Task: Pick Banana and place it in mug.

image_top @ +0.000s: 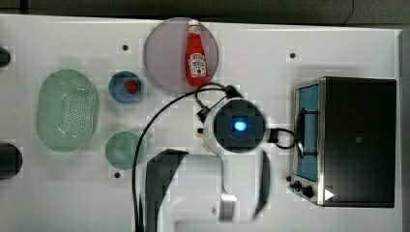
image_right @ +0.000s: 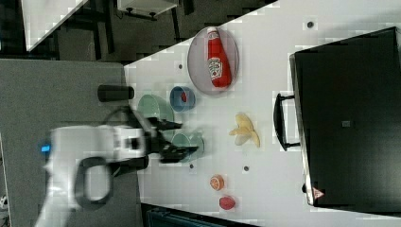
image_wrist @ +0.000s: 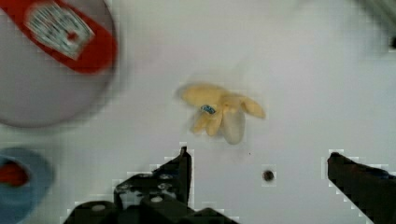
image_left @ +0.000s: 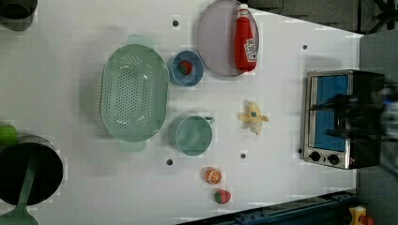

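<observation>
The white arm (image_top: 208,188) enters the top view from six o'clock and bends over the tabletop (image_top: 58,203), its round wrist housing with a blue light facing the camera; a black cable loops from the wrist toward six o'clock; in the right view the arm reaches from nine o'clock toward three o'clock, ending in the black claw (image_right: 182,137); in the wrist view the claw (image_wrist: 259,168) has its two fingers (image_wrist: 180,170) spread wide apart, nothing between them.

Wide-spread pincer (image_wrist: 258,161) above the Banana (image_wrist: 220,112), empty.
</observation>
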